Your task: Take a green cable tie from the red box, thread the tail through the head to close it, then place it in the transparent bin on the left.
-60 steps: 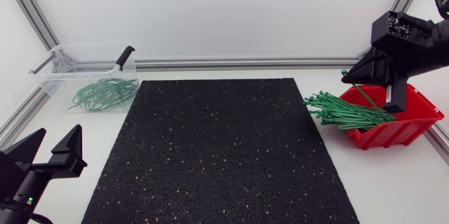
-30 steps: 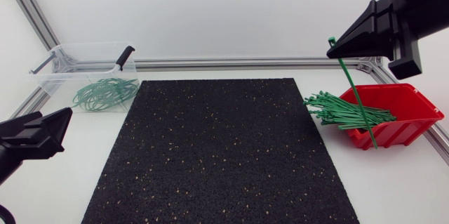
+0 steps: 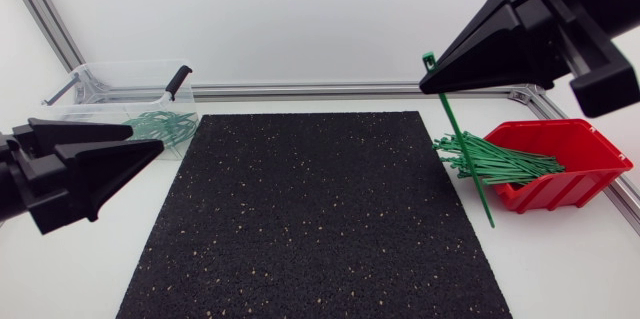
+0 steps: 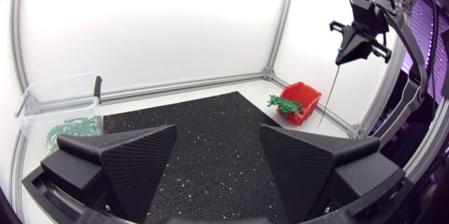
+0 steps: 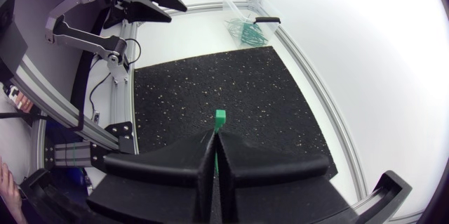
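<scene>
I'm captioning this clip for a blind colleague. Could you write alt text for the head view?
The right gripper, shut on a green cable tie near its head, holds it dangling beside the red box. The left gripper, open, hovers by the transparent bin.

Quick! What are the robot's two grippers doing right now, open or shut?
Left gripper: jaws open, holding nothing.
Right gripper: jaws shut on a green cable tie that hangs down from it.

A black speckled mat [image 3: 310,209] covers the white table [image 3: 565,269], backed by white panels [image 3: 300,19].
</scene>
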Available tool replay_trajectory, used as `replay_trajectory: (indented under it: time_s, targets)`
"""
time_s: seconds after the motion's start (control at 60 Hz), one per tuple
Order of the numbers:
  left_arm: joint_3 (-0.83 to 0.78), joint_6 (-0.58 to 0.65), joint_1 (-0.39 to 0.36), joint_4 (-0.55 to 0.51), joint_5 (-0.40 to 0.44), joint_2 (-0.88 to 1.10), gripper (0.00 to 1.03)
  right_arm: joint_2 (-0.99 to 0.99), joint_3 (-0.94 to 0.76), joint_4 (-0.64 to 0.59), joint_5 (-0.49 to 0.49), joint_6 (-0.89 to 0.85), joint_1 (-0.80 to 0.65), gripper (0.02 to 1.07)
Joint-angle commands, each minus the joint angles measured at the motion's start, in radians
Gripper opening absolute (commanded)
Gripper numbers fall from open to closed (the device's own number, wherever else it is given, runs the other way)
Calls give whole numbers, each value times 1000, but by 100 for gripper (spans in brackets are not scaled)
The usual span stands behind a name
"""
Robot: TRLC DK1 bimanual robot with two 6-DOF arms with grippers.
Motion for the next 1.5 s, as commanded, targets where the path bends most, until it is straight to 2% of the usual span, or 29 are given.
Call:
replay_trajectory:
  time_s: [0.0,0.067,0.133,0.2,0.367,0.483,0.567,0.733,0.833,1.1,1.483]
  targets:
    - [39,125,-57,19,8,48,83,34,16,-3,-43,44,6,7]
    - [47,169,-94,32,10,86,83,49,16,8,-75,56,0,7]
    - [70,192,-189,55,10,169,83,77,18,19,-145,75,-12,7]
    - [87,194,-252,76,11,230,83,101,10,27,-202,76,-20,7]
    - [101,166,-315,229,33,329,83,144,-22,96,-282,102,-21,7]
    - [104,132,-312,318,77,370,83,167,-36,122,-323,104,-31,7]
    - [114,118,-286,378,143,418,83,181,-57,152,-362,104,-48,7]
    - [193,36,-212,420,393,594,83,221,-88,202,-444,104,-84,7]
    - [203,-10,-217,492,403,622,83,230,-96,228,-481,114,-92,7]
    - [231,-44,-261,588,419,694,83,230,-119,346,-550,205,-95,7]
    - [265,-118,-274,653,436,740,83,218,-171,521,-584,343,-72,7]
